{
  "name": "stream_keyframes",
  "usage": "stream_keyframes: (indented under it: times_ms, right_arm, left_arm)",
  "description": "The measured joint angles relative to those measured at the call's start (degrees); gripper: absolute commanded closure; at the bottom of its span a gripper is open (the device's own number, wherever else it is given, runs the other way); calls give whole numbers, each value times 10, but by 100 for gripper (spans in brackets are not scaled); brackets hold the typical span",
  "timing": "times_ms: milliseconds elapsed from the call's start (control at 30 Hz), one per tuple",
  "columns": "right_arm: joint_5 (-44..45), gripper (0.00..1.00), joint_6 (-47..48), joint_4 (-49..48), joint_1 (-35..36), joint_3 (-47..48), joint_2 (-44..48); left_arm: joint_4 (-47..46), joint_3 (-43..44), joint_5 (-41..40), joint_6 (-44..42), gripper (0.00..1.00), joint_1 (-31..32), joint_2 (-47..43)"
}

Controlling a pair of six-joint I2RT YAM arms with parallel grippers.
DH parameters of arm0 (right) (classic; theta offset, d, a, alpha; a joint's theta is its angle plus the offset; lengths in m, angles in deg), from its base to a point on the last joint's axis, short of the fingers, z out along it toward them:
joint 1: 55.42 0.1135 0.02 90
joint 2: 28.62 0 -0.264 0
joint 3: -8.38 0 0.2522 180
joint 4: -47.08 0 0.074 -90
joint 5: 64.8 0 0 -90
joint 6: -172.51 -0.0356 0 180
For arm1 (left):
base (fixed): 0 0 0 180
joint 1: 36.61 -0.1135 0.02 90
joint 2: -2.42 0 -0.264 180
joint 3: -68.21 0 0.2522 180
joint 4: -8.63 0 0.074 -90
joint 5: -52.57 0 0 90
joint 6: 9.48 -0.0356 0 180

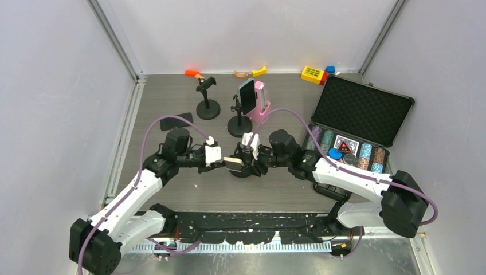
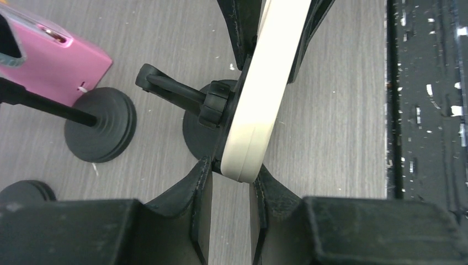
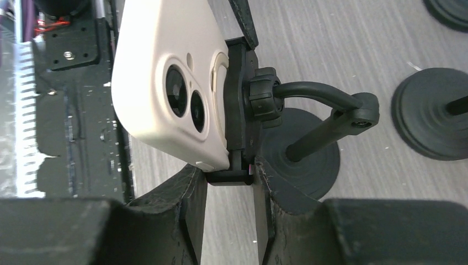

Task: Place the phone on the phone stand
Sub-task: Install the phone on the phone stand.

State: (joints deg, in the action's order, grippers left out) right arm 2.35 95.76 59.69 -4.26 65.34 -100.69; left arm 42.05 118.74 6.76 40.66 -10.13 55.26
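Note:
A phone in a cream case (image 1: 233, 164) sits in the clamp of a black phone stand (image 1: 241, 172) at the middle of the table. In the left wrist view the phone (image 2: 259, 94) runs edge-on away from me, and my left gripper (image 2: 232, 174) is shut on its near end. The stand's arm (image 2: 176, 91) reaches left behind it. In the right wrist view the phone's back with two lenses (image 3: 165, 83) rests against the clamp (image 3: 237, 110). My right gripper (image 3: 229, 176) is shut on the clamp's lower jaw. The stand's base (image 3: 301, 160) is behind it.
Two more black stands stand further back: an empty one (image 1: 208, 109) and one (image 1: 239, 127) holding a dark phone (image 1: 247, 95) beside a pink box (image 1: 261, 103). A black phone (image 1: 176, 121) lies flat at the left. An open poker chip case (image 1: 358, 123) is at the right.

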Motion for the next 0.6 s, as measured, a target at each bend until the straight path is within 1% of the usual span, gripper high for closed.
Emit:
stream_keyframes:
  times_ms: [300,600]
  right_arm:
    - [-92,100,-75,35,-30,10,2]
    - [-152,100,-169,12,-63,11,-2]
  left_arm:
    - [64,40,40,18,100,0,30]
    - [143,114,56,39,100,-6,77]
